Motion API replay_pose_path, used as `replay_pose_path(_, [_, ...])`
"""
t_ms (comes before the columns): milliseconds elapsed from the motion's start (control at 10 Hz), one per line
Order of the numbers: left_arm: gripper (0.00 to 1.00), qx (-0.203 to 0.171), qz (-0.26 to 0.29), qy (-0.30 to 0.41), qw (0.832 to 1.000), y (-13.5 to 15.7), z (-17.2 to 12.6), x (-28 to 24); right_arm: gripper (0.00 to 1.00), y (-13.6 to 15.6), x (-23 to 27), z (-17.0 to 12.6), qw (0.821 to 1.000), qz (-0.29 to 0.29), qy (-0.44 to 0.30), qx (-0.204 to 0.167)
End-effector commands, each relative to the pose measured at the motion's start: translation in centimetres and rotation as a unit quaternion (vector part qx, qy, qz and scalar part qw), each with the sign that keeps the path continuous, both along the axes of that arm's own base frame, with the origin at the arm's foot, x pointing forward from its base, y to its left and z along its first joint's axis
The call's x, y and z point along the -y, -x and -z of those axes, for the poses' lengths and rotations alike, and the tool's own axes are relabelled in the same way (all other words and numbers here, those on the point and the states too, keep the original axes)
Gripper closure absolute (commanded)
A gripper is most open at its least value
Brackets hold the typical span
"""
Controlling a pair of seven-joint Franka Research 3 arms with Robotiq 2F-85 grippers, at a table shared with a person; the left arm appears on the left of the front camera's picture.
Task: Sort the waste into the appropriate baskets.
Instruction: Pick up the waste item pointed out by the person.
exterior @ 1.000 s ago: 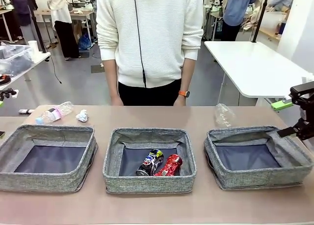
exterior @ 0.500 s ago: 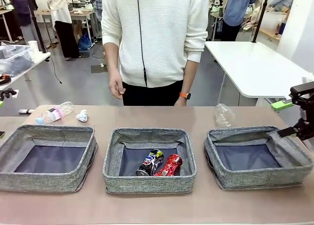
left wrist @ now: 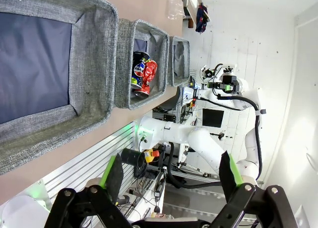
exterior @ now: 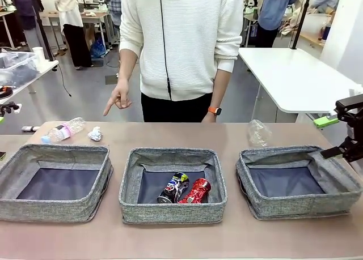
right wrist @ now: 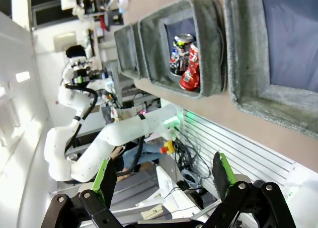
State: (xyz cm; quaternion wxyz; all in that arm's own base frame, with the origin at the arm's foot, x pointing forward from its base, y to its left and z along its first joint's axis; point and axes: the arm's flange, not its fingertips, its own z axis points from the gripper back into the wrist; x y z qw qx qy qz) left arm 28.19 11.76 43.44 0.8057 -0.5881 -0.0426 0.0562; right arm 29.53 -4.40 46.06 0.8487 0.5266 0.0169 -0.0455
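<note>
Grey woven fabric forms the three baskets set in a row on the brown table (exterior: pixel 170 240). The left basket (exterior: pixel 51 210) and the right basket (exterior: pixel 300 207) show bare dark bottoms, while the middle basket (exterior: pixel 170 213) holds a dark printed can (exterior: pixel 173 187) and a crushed red can (exterior: pixel 196 191), lying side by side and touching near its front wall. Behind the left basket, a pink-labelled bottle (exterior: pixel 63 130) with a blue cap lies on its side near the table's far edge, a crumpled paper wad (exterior: pixel 95 134) just beside it. A clear bottle (exterior: pixel 258 133) sits on the table behind the right basket's far corner. A person in a white sweater stands at the far side, pointing hand (exterior: pixel 118 99) held above the table's far edge with the index finger aimed down toward the paper wad. The right gripper (exterior: pixel 321 138) hovers at the right basket's outer side, fingers spread with nothing between them. The left gripper (left wrist: pixel 171 173), seen from its own wrist, is likewise spread wide and empty, off the table's near edge by the left basket.
</note>
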Motion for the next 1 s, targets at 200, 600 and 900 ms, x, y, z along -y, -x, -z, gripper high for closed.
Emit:
replay_pose_path(200, [0.00, 0.001, -0.001, 0.008, 1.000, 0.0, -0.4, 0.1, 0.00, -0.3, -0.1, -0.3, 1.000, 0.013, -0.002, -0.004])
replay_pose_path(600, [0.00, 0.102, 0.004, -0.158, 0.982, -4.8, -3.2, 3.6, 0.00, -0.3, -0.1, -0.3, 1.000, 0.013, -0.002, -0.004])
replay_pose_path(900, [0.00, 0.203, 0.145, -0.333, 0.909, -11.8, -5.1, 12.5, 0.00, -0.3, -0.1, -0.3, 1.000, 0.013, -0.002, -0.004])
